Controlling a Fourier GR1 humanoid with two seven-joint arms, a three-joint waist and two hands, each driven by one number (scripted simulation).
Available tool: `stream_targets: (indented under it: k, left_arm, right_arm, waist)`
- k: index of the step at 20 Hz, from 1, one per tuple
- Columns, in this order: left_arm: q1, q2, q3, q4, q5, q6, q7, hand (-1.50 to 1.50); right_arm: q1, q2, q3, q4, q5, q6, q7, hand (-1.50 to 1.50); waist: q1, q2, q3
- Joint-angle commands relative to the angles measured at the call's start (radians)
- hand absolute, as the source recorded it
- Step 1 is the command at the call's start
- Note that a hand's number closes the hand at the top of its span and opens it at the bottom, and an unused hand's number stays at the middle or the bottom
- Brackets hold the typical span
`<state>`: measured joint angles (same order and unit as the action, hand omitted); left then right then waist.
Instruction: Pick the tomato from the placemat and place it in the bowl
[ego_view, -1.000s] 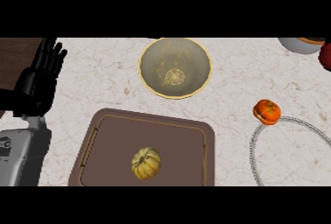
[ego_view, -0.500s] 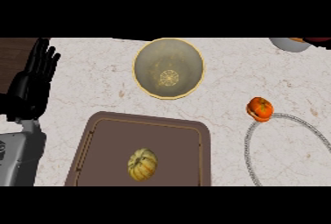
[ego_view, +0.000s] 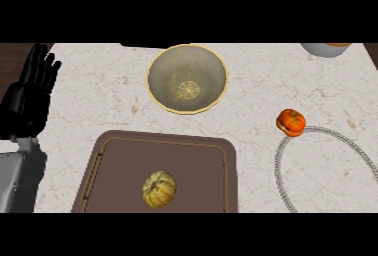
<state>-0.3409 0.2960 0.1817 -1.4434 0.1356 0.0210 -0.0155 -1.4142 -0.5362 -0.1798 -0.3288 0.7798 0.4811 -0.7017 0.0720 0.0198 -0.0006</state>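
Starting point: nothing is held; the reach for the fruit has not begun, as far as this view lets me judge.
Placemat (ego_view: 111, 165): brown, rounded corners, nearest the lower edge of the head view, lying flat on the worktop (ego_view: 96, 110).
Tomato (ego_view: 159, 189): the yellow-green ribbed fruit sits on the placemat, low and a little right of its middle, apart from every edge.
Wire ring (ego_view: 325, 131): a pale loop to the right of the placemat; an orange fruit (ego_view: 291, 122) rests at its upper left rim. This one is off the placemat, so I judge it a distractor.
Left hand (ego_view: 29, 97): at the left edge, fingers straight and up, released, resting and holding nothing.
Right hand: not showing anywhere in the view.
Bowl (ego_view: 214, 65): yellow-rimmed, beyond the placemat's far edge and standing apart from it, nothing inside but a pattern at its bottom.
Far corner: part of another dish (ego_view: 325, 49) at the top right edge, contents unclear.
Doing it well: come down over the ribbed fruit from above, curl the fingers round its widest part, lift clear of the placemat, carry straight forward to the bowl, and let go low over its middle so the fruit does not roll out.
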Motion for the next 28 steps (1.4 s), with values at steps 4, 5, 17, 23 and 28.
stream_targets:
  k: [4,5,17,23,28]
  left_arm:
    - [0.044,0.023,0.016,-0.017,0.021,-0.034,0.018,0.0]
    - [0.027,0.009,0.02,0.038,-0.01,-0.009,-0.054,0.0]
    - [0.072,-0.009,0.005,-0.068,-0.012,0.009,0.009,0.0]
    - [0.075,0.006,0.024,-0.039,0.016,-0.033,-0.009,0.0]
    - [0.053,-0.025,-0.006,-0.055,-0.014,0.01,0.018,0.0]
  right_arm:
    - [-0.082,0.181,0.059,0.039,0.025,0.048,0.044,1.5]
    - [-0.064,0.183,0.064,0.047,0.023,0.07,0.019,1.5]
    - [0.034,0.431,0.141,0.05,0.102,-0.196,0.149,1.5]
    - [0.048,0.525,0.108,0.143,0.098,-0.298,0.336,1.5]
    - [0.088,0.527,0.056,0.193,0.047,-0.257,0.291,-1.5]
  waist:
    - [-0.014,-0.008,0.0]
    - [-0.031,-0.006,0.0]
    - [-0.039,-0.012,0.0]
    - [-0.023,-0.002,0.0]
    - [-0.013,0.003,0.001]
